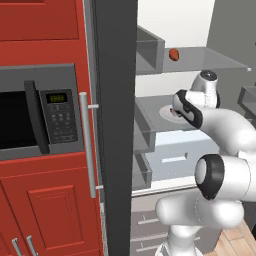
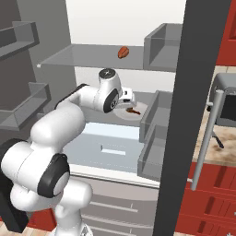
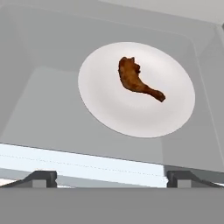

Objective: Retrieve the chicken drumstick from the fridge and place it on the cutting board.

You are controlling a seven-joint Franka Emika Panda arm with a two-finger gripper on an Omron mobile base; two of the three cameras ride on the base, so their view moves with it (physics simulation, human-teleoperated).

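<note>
A microwave (image 1: 35, 115) sits in the red cabinets (image 1: 40, 210) on the left. Next is the open fridge (image 1: 117, 125). Inside, the fingers (image 3: 111, 177) are spread wide above the drumstick (image 3: 136, 80), which lies on a white plate (image 3: 131, 118) on a shelf (image 3: 48, 105).

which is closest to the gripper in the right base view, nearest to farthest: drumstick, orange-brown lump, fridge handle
From the gripper:
1. chicken drumstick, on the white plate just below it.
2. orange-brown lump, on the glass shelf above.
3. fridge handle, far off at the right, on the open door.
</note>
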